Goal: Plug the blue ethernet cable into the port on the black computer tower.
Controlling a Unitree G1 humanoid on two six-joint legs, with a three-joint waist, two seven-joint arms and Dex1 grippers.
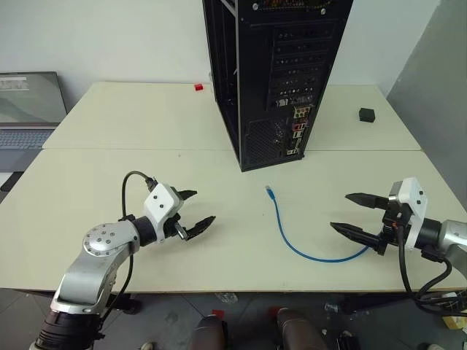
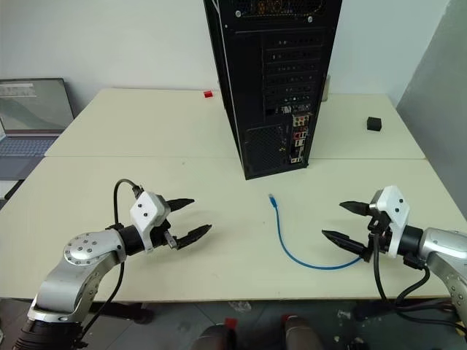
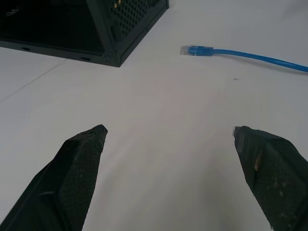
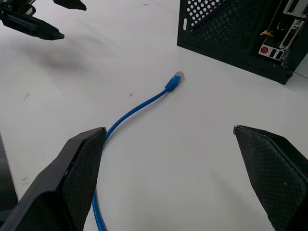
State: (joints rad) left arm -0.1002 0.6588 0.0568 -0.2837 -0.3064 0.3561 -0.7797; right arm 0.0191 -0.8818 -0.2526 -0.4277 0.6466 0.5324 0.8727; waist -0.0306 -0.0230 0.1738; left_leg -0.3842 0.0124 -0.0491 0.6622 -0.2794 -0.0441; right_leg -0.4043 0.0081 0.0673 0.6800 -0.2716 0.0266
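Looking at your left gripper in the lower left, you are seeing its fingers spread wide, holding nothing. Your right gripper, lower right, is gaping too, empty. The blue ethernet cable is lying between them, its plug pointing up toward the black computer tower at top center.

Laptop (open), small black cube, red block

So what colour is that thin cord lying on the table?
Bright blue; the cable shows best in the right wrist view.
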